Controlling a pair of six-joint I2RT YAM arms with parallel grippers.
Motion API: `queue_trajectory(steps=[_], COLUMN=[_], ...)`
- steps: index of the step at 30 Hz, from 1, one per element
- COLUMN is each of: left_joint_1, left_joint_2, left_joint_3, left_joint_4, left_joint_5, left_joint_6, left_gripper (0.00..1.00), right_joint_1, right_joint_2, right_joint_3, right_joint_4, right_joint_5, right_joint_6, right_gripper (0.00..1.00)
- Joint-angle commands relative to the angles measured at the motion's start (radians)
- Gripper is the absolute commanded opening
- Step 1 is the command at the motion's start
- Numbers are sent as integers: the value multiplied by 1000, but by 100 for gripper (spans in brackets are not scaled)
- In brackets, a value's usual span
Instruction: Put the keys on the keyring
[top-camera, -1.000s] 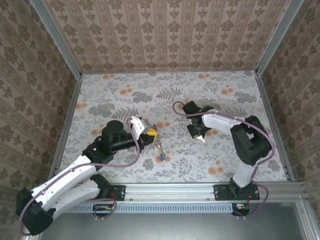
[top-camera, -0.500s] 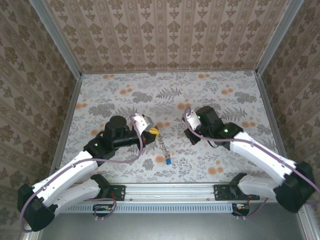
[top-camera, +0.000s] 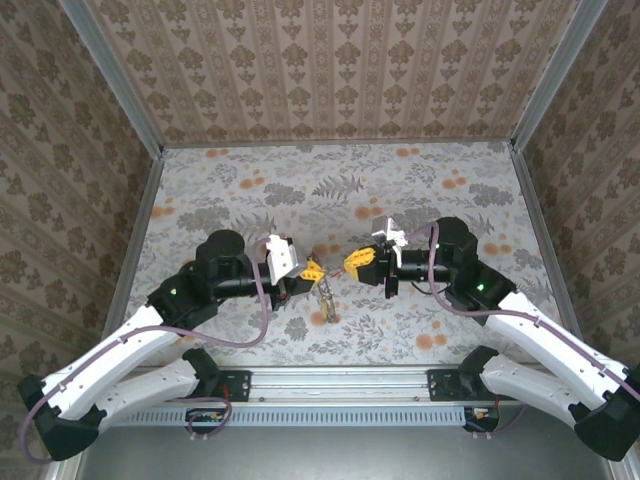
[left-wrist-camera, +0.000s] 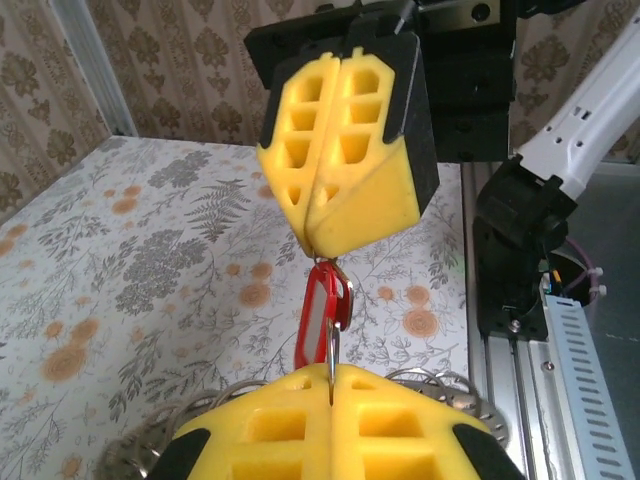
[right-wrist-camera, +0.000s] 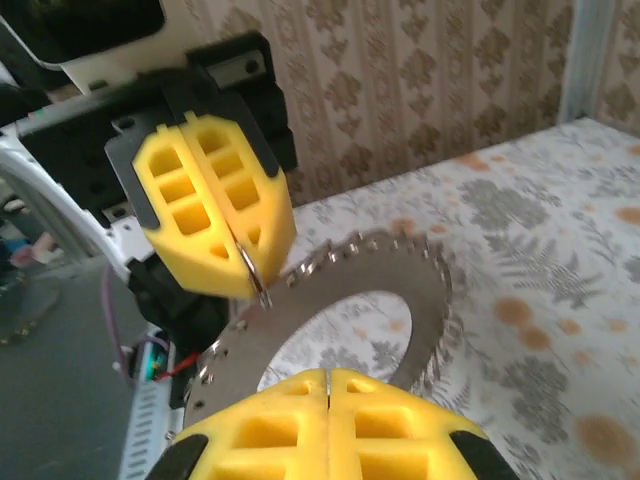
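Left fingers (top-camera: 312, 268) pinch the keyring (right-wrist-camera: 253, 270); right fingers (top-camera: 357, 262) pinch the red key (left-wrist-camera: 320, 312).

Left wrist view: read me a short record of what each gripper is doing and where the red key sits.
left gripper: shut on the keyring
right gripper: shut, apparently pinching the far end of the red key tag
red key tag: stretched between the two grippers, above the table
keyring: hangs from the left gripper's end
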Motion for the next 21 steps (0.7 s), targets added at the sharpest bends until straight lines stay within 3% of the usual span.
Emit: queue_trajectory(steps=[1,21], left_joint_1=[-11,-14], left_joint_2=[8,8], left_joint_3=[36,24], left_joint_4=[-14,4], left_joint_5=[18,57], left_joint_6=[50,59], left_gripper=[0,0], right_joint_1=[11,69], right_joint_2=[5,80], right_joint_3=[-15,3], right_joint_4=[128,142], right_joint_5=[-73,-110], right_joint_6=[75,59], right_gripper=[0,0])
